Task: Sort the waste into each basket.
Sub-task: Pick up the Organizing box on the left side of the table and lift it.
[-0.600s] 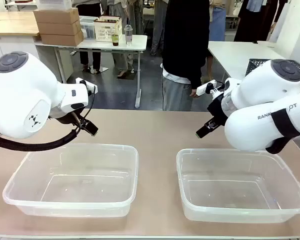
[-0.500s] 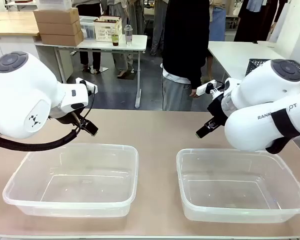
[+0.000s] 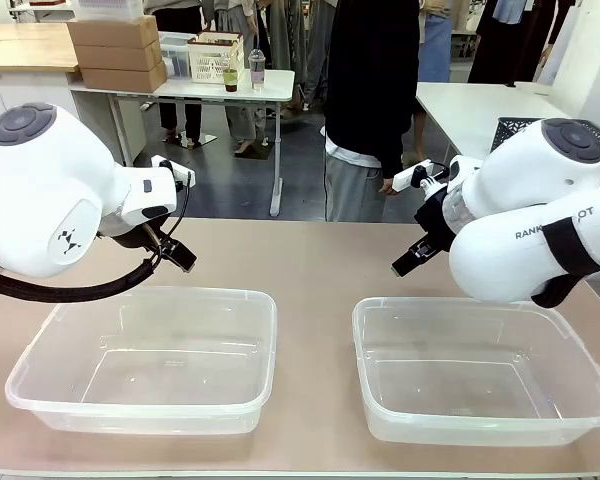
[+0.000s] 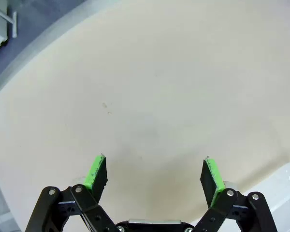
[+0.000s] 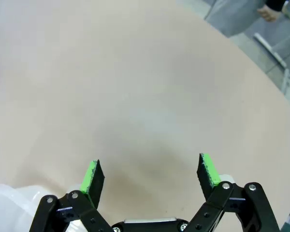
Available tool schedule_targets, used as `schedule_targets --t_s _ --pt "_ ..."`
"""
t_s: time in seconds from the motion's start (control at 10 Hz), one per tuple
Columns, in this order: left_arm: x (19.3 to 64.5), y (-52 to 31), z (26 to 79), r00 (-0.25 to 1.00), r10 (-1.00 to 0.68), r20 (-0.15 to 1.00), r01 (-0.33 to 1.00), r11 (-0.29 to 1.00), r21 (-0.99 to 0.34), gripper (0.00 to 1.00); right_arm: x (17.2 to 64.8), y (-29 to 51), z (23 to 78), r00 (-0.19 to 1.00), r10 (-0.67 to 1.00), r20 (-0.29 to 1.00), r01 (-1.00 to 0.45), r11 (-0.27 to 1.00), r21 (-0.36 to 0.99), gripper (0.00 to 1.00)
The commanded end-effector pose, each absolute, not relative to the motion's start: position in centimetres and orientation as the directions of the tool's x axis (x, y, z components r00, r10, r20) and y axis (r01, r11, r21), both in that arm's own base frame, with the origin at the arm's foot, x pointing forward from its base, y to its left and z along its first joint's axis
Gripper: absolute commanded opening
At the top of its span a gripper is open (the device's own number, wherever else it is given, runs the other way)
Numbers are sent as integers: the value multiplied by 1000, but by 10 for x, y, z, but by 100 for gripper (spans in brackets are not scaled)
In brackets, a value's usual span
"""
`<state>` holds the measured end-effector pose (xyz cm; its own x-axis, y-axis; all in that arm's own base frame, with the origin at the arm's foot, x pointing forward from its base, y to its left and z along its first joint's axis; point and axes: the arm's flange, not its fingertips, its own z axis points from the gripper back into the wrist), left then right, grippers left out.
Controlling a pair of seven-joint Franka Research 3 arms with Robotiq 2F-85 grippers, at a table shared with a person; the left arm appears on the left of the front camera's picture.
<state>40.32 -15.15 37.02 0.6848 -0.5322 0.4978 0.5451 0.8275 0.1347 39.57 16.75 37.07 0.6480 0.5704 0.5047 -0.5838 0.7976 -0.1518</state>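
Two clear plastic baskets stand on the beige table, the left basket (image 3: 145, 360) and the right basket (image 3: 480, 368), both with nothing in them. The waste is out of view. My left gripper (image 3: 180, 257) hangs above the table just behind the left basket, open, with bare tabletop between its green pads (image 4: 97, 170). My right gripper (image 3: 404, 264) hovers behind the right basket, open too, its pads (image 5: 207, 169) over bare table. A corner of the left basket (image 4: 285, 186) shows in the left wrist view, and a corner of the right basket (image 5: 9, 205) shows in the right wrist view.
A person in a black top (image 3: 370, 110) stands at the far side of the table, hand hanging down. A dark lattice basket (image 3: 515, 130) sits on a white table at the back right. Beige tabletop (image 3: 310, 270) runs between and behind the baskets.
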Motion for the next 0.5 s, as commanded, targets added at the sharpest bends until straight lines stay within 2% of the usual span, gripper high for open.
schedule_targets --t_s 0.0,0.4 --pt "403 -152 370 684 -532 498 545 827 135 100 396 167 371 648 570 505 -583 798 -151 100" --pt "403 -152 370 684 -532 498 545 827 135 100 396 167 371 648 570 505 -583 798 -151 100"
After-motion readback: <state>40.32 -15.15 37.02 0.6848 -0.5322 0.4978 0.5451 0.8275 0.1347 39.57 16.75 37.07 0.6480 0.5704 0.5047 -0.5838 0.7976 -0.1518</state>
